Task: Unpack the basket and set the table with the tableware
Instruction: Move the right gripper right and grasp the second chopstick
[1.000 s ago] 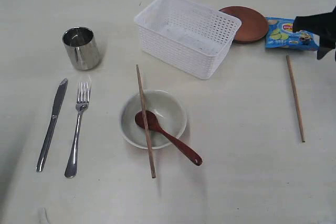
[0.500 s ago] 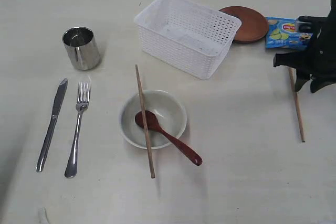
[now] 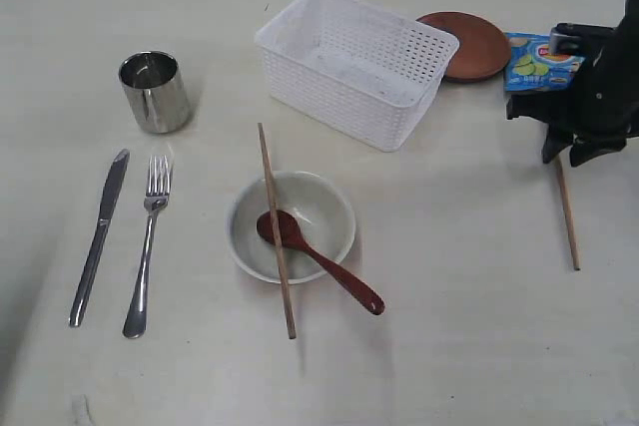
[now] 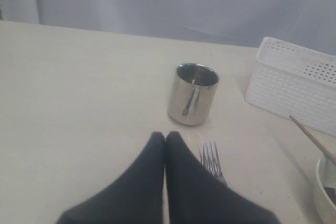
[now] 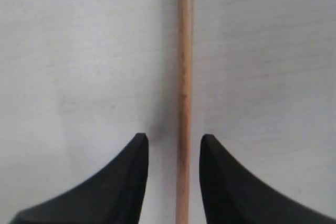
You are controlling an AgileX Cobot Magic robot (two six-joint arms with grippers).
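straddling the far chopstick [image 3: 567, 214] near the right edge of the exterior frame, the right gripper [image 3: 564, 155] stands part open, holding nothing; the chopstick lies flat on the table [image 3: 449, 346] between the jaws; best to lower squarely, close gently so it won't roll, then lift level.

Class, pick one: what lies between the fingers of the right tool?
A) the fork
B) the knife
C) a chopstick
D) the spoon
C: the right wrist view shows a chopstick running through the gap of the open right tool.
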